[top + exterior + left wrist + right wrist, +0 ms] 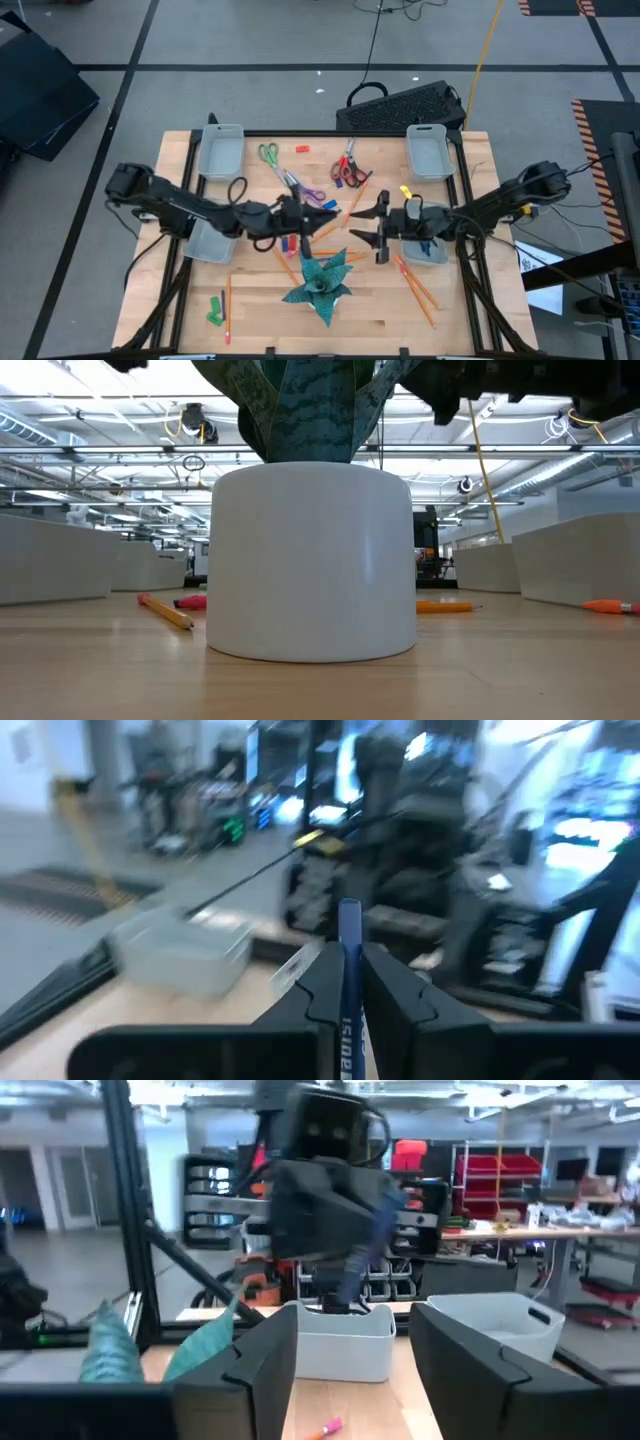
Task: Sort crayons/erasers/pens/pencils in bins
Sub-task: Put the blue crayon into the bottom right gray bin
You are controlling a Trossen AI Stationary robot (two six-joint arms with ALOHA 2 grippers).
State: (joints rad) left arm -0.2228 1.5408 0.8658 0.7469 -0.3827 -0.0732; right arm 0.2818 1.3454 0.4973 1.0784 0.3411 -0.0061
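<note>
Pen [348,970], thin and dark blue with white lettering on its barrel, is standing upright between the fingers of the left gripper [322,214], which is closing tightly on it above the middle of the table [180,190]; the same pen is showing as a slanted blue stick [360,1265] in the right wrist view. Right gripper [372,228] is hanging just opposite, near the table's centre, its fingers [262,1362] standing half open and holding nothing. Four translucent grey-white bins are sitting on the table: one at the far left [221,150], one at the far right [428,151], one under the left arm [206,243] and one under the right arm [430,250]. Pencils, long thin orange sticks, are lying loose: two together near the right front [417,286], one at the left front [228,298], and several more around the centre that cannot be counted with certainty. Several pairs of scissors, green-, purple- and red-handled [347,170], are lying at the far side. One potted plant [320,282] in a white pot [311,560] is standing at the front centre.
</note>
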